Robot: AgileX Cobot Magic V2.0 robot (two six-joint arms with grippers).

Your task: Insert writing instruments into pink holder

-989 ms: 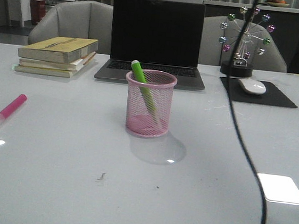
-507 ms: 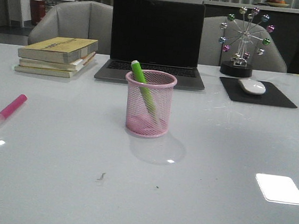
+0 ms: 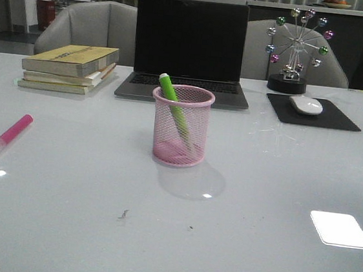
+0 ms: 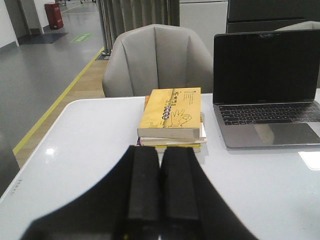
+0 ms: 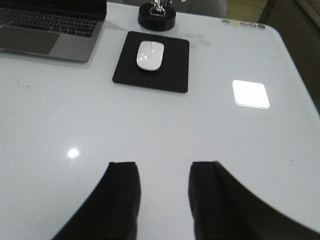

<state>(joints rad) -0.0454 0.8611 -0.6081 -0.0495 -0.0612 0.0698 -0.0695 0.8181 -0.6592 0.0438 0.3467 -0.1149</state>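
Meanwhile the pink highlighter lies apart from both hands (left clenched, right spread).

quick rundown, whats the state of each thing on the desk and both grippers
green highlighter: in the pink holder, leaning
pink highlighter: flat on the table, outside the holder
laptop: open, screen dark
books: stacked, closed
mouse: on its pad
left gripper: shut, empty
right gripper: open, empty

Two grey chairs stand behind the glossy white table; left of them, grey floor with a yellow line and a red bin.
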